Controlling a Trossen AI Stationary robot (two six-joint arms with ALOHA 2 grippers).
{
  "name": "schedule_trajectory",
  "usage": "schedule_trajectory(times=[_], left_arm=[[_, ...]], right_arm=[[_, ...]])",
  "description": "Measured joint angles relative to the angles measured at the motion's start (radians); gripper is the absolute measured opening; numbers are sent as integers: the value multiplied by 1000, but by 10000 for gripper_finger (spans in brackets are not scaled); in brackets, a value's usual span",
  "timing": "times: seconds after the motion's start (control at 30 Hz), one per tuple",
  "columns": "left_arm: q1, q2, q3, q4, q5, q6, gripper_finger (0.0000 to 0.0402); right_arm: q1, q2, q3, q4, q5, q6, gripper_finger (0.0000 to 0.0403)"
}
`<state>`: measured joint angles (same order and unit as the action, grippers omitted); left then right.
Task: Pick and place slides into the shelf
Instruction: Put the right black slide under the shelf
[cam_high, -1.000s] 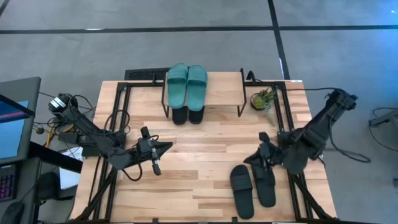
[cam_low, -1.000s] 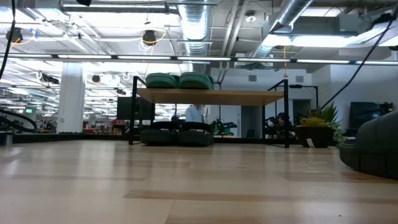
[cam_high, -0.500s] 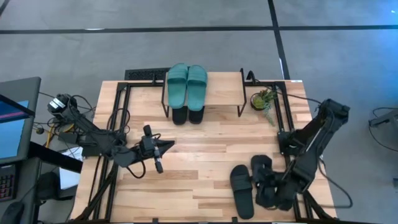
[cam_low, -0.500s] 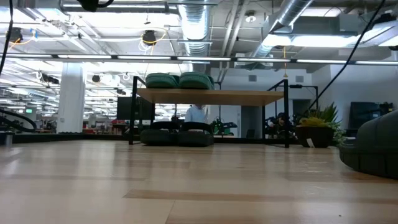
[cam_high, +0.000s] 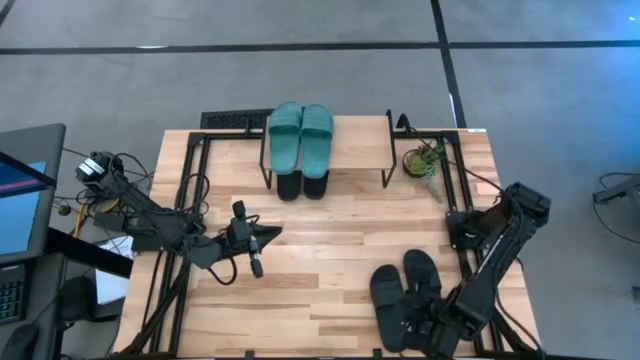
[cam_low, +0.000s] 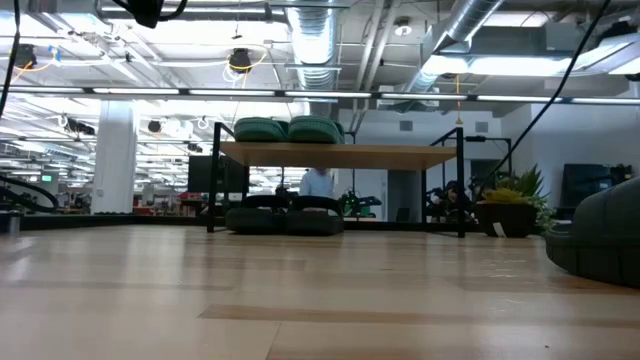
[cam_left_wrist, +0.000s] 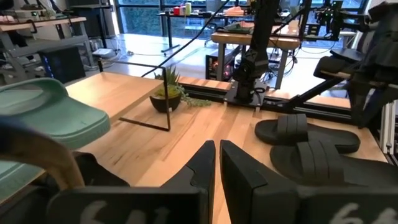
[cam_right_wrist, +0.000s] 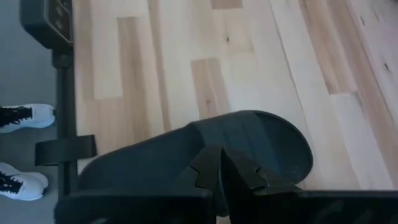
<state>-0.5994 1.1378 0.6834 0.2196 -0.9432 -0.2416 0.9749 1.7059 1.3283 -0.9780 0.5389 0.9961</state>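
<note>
The shelf (cam_high: 355, 150) stands at the table's far middle, with a teal pair of slides (cam_high: 300, 135) on its top board and a black pair (cam_high: 300, 186) under it. Two more black slides (cam_high: 388, 303) (cam_high: 423, 278) lie side by side on the table at the near right. My right gripper (cam_right_wrist: 219, 167) hangs over one of them (cam_right_wrist: 186, 152) near the table's near edge, tipped downward, fingers together. My left gripper (cam_high: 268, 237) is shut in mid-air at the table's left middle, pointing toward the right (cam_left_wrist: 216, 163).
A small potted plant (cam_high: 424, 160) stands just right of the shelf. Black frame rails (cam_high: 455, 215) run along the table's right and left sides. A person's white shoes (cam_right_wrist: 22, 116) show on the floor beyond the table edge. Bare wood (cam_high: 330, 250) lies between the arms.
My right gripper has swung from the far ends of the two black slides toward the table's near edge and down, tipping more steeply downward, and now hangs over their near ends.
</note>
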Motion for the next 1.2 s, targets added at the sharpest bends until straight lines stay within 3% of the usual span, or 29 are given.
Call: schedule_trajectory(times=[0.43, 0.67, 0.83, 1.2], left_arm=[[0, 0, 0, -52, 45, -42, 13], [-1, 0, 0, -49, 64, -60, 13], [-1, 0, 0, -49, 77, -70, 13], [-1, 0, 0, -49, 78, -82, 13]], right_arm=[[6, 39, 11, -20, -65, 44, 103], [16, 154, 31, -91, -95, 65, 107], [11, 205, 79, -196, -34, 93, 107], [12, 246, 79, -167, -35, 76, 108]])
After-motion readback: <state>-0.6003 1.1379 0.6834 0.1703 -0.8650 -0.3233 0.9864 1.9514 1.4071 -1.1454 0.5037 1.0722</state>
